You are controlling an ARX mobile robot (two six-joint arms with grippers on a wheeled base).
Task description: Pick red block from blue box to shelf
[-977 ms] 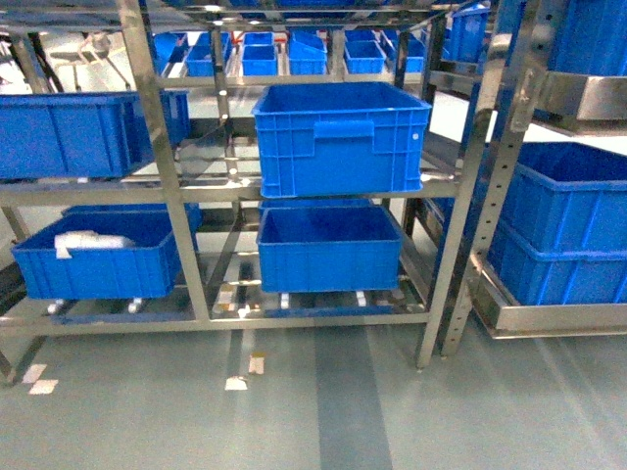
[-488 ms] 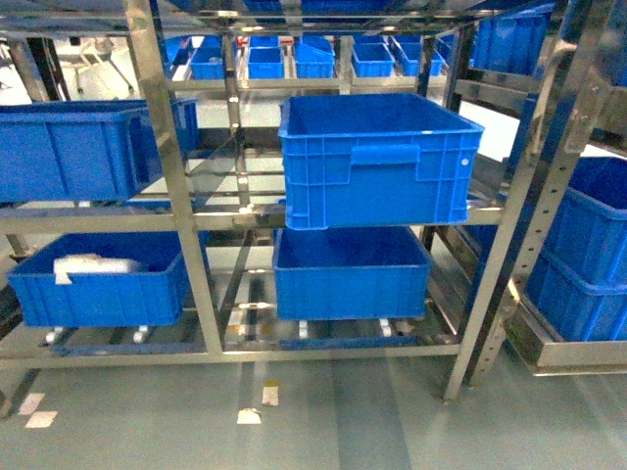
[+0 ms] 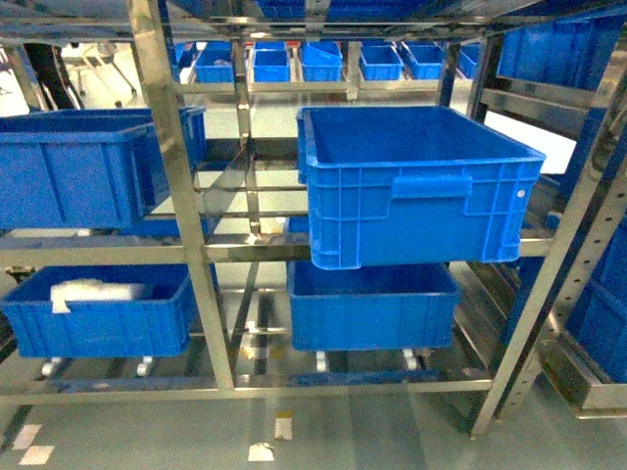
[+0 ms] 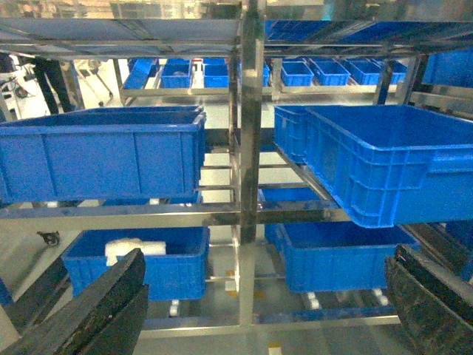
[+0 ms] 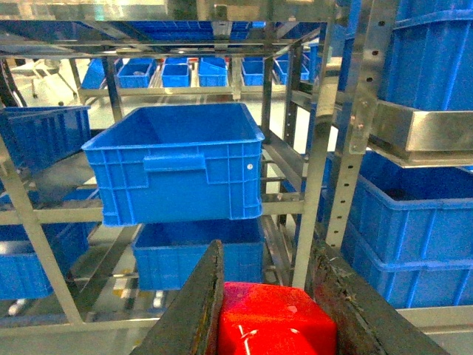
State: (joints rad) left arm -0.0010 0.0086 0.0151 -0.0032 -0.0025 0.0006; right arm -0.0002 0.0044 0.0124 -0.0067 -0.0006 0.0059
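Note:
The red block sits clamped between the two dark fingers of my right gripper, low in the right wrist view, in front of the shelf. That steel shelf fills the head view with its perforated uprights and rail levels. My left gripper is open, its black fingers spread wide with nothing between them, facing a shelf upright. Blue boxes are in view. Neither gripper shows in the head view.
Blue ribbed crates stand on the shelf levels: a large one juts out at mid height, another lies below it, and two are at the left, the lower holding something white. More crates stack at the right.
The head view has drawn closer to the shelf. The mid-level crate now looks larger and lies further right in the frame.

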